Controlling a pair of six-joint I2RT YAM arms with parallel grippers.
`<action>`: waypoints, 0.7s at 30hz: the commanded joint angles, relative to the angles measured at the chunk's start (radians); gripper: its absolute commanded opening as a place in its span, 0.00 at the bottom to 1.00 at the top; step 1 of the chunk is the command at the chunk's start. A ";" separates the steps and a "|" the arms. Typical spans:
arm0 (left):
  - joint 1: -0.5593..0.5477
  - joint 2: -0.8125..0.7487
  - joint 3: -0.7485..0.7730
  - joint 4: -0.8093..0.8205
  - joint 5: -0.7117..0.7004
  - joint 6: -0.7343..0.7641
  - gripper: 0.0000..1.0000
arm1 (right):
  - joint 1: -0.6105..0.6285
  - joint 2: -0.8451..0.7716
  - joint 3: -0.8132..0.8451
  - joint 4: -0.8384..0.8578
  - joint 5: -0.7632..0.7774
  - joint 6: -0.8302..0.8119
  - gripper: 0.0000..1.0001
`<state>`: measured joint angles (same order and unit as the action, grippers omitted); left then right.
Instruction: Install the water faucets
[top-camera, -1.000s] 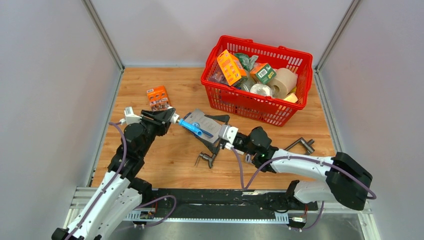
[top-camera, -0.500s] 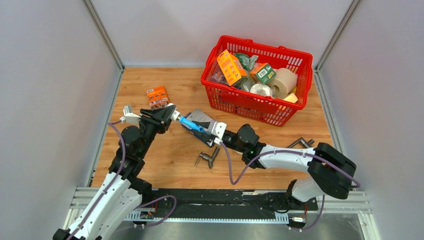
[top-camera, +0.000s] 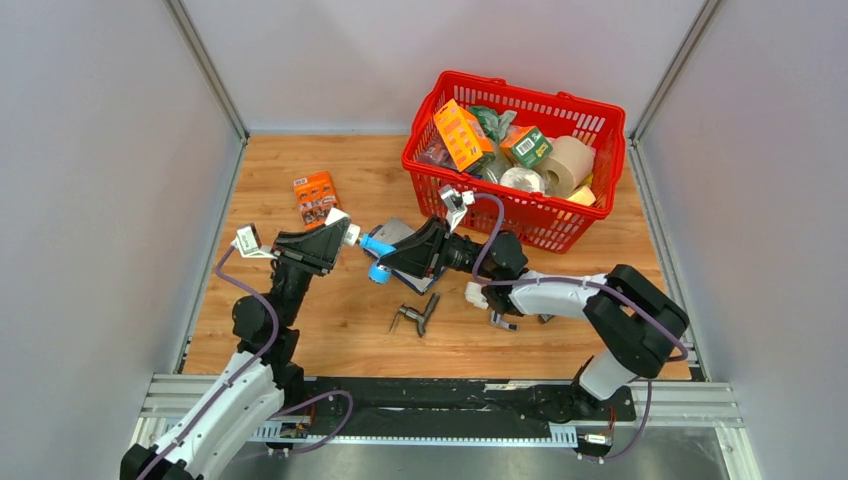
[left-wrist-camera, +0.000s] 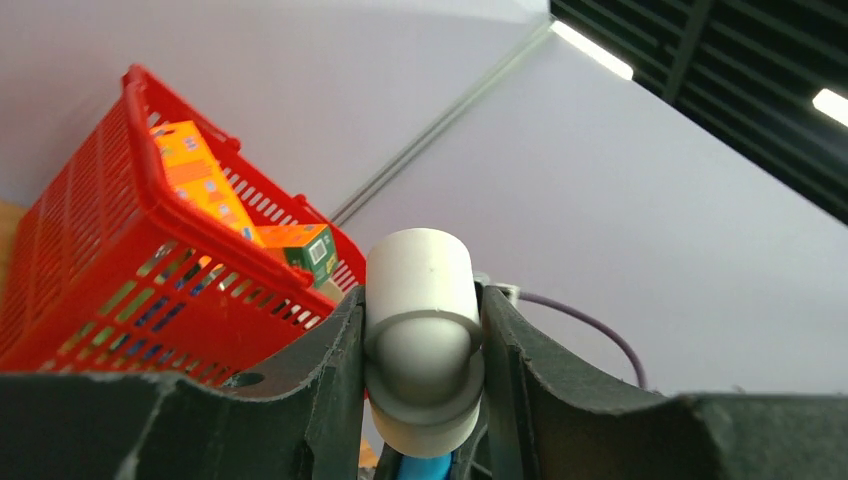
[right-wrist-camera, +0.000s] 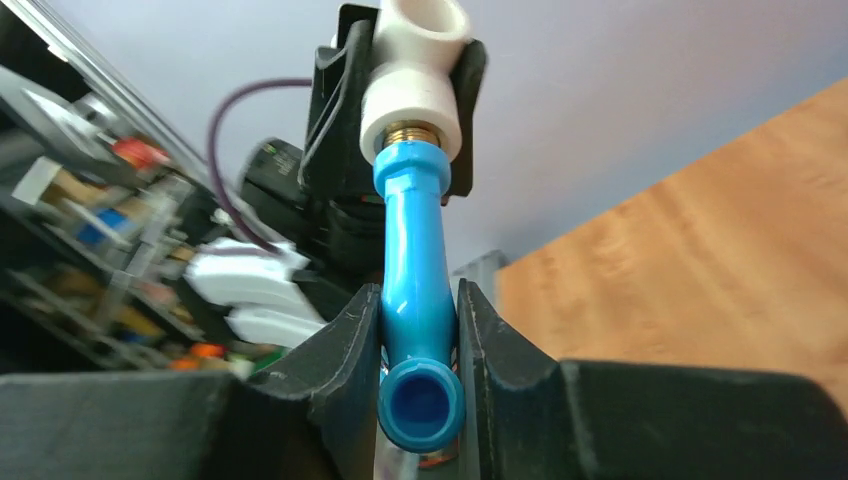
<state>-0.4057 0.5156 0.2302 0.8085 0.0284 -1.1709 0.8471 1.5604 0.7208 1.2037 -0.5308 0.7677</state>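
Screwing-in step judged in hand: left tool (left-wrist-camera: 425, 345) clamped on the white end fitting (left-wrist-camera: 418, 290), right tool (right-wrist-camera: 420, 345) clamped on the blue faucet (right-wrist-camera: 411, 235), mated above the bench (top-camera: 350, 310) left of the basket (top-camera: 480, 205); next move calls for rotation true to the thread.

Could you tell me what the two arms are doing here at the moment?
The two arms hold one small light-blue faucet between them, above the wooden table. The left gripper is shut on its white end fitting, and the right gripper is shut on the blue body. A ring of brass thread shows at the joint, so the two parts may not be fully screwed together. A dark metal tap lies on the table below them.
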 joint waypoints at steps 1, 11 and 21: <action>-0.002 0.044 -0.003 0.424 0.186 0.217 0.00 | -0.032 0.065 0.026 0.255 0.002 0.585 0.00; -0.002 -0.063 0.196 -0.364 -0.080 0.244 0.00 | -0.095 0.072 -0.049 0.332 0.002 0.462 0.64; -0.002 0.035 0.466 -0.868 -0.185 0.283 0.00 | -0.094 -0.180 -0.112 -0.116 0.100 -0.349 0.87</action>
<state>-0.4072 0.4961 0.5877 0.1696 -0.1040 -0.9249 0.7429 1.5089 0.6361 1.2053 -0.5049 0.8604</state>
